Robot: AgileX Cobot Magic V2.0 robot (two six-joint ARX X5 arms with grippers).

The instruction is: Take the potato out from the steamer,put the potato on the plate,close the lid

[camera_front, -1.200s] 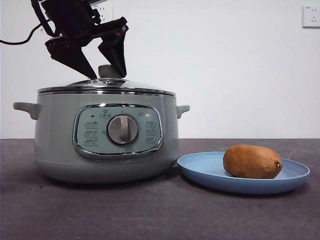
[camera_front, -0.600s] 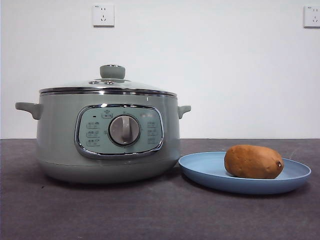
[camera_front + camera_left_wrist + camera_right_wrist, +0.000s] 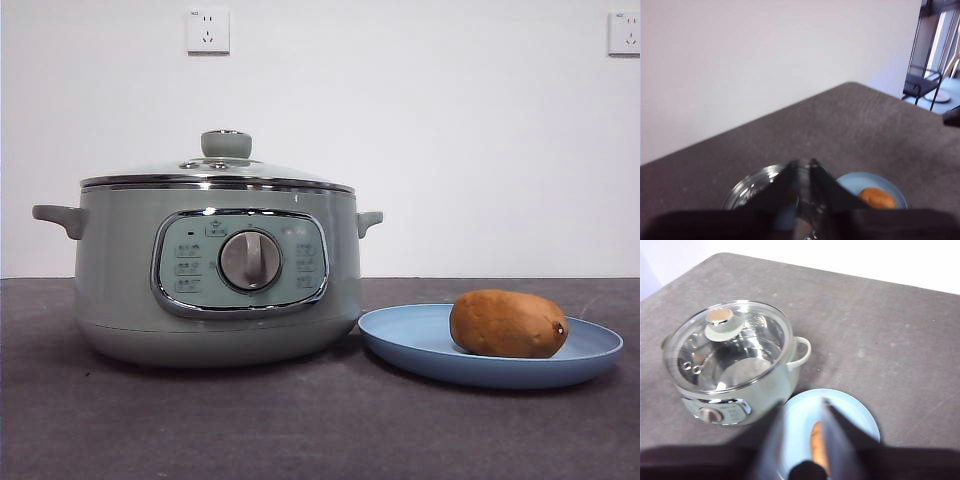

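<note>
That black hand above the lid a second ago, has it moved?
Yes. It has gone up and out of the front view; only the lid on the steamer shows there now, under the wall socket.

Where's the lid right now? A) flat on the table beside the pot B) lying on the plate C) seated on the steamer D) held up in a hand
C: the lid sits closed on the steamer, knob up, with no hand near it in the front view; the potato lies on the plate.
</note>
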